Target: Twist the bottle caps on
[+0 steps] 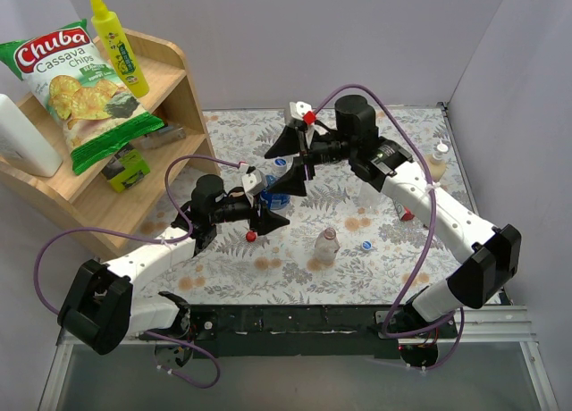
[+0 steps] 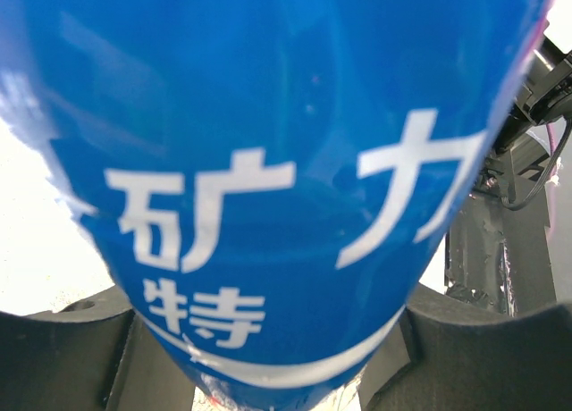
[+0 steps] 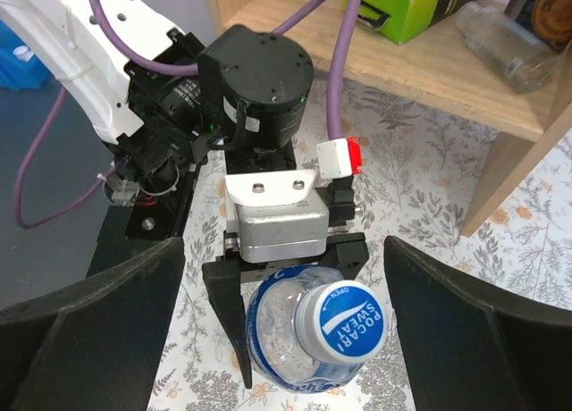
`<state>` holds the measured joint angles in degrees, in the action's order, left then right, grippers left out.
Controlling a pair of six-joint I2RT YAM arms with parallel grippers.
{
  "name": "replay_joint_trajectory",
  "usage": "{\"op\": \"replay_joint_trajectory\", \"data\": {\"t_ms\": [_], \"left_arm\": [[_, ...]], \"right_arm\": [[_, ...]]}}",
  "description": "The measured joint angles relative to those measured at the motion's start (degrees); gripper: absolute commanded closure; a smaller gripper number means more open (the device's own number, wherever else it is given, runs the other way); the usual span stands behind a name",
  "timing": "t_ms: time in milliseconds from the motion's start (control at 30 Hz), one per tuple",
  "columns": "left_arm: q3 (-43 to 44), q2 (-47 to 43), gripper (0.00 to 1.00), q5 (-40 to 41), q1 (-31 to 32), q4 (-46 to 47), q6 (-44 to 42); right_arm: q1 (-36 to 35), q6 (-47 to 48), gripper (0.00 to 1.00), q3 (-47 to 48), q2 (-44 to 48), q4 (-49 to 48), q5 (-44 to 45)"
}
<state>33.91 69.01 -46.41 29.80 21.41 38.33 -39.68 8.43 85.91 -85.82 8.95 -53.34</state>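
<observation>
My left gripper (image 1: 273, 199) is shut on a clear bottle with a blue label (image 2: 268, 161), holding it tilted above the floral table (image 1: 375, 134). A blue bottle cap (image 3: 351, 317) marked with white letters sits on this bottle's neck. My right gripper (image 3: 286, 357) is open, with one black finger on each side of that cap and apart from it. In the top view the right gripper (image 1: 290, 161) faces the left one over the table's middle. A loose blue cap (image 1: 366, 246) and a red cap (image 1: 251, 236) lie on the table.
A clear bottle without a cap (image 1: 327, 244) stands near the front middle. Another bottle (image 1: 438, 159) stands at the right wall. A wooden shelf (image 1: 183, 76) on the left holds a chips bag (image 1: 80, 89), a yellow squeeze bottle (image 1: 116, 40) and a green box (image 1: 128, 167).
</observation>
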Motion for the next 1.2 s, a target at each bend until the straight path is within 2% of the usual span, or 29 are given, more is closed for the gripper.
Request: {"op": "replay_joint_trajectory", "data": {"t_ms": [400,833,1000,1200], "left_arm": [[0.1,0.7,1.00,0.6,0.1,1.0,1.3],[0.2,1.1,1.00,1.6,0.4,4.5,6.7],[0.2,1.1,1.00,2.1,0.4,4.7,7.6],[0.2,1.1,1.00,2.5,0.3,4.5,6.5]], "right_arm": [[-1.6,3.1,0.02,-2.4,0.7,2.5,2.1],[-2.0,11.2,0.02,-3.1,4.4,11.3,12.7],[-2.1,14.8,0.05,-3.2,5.8,16.6,15.1],[0.8,13.2,0.03,-1.9,7.5,22.6,18.3]]}}
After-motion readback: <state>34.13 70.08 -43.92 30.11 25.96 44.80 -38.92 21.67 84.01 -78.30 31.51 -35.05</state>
